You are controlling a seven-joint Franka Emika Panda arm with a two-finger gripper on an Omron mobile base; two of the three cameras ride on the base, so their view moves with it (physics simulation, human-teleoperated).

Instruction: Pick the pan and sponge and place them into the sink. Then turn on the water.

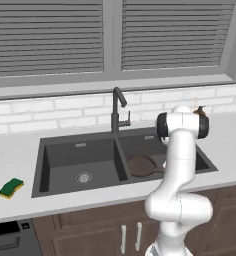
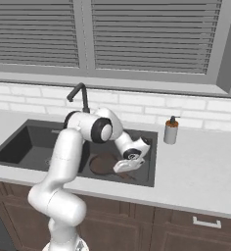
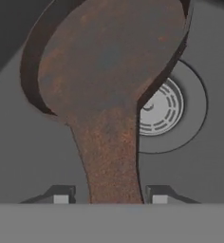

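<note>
Wide dark sink, two basins. Brown rusty pan down in the right basin, partly over the round drain. Gripper straddling the pan's handle, fingers apart, no clamp visible. Step judged: pan drop-off nearly done; next, lifting clear and reaching left. Small green-yellow sponge on the counter, left of the sink.

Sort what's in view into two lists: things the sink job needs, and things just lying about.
Needed for the job:
pan, in the sink's right basin
sponge, on the counter left of the sink
sink
faucet
gripper

Just lying about:
soap dispenser
window blinds
</note>
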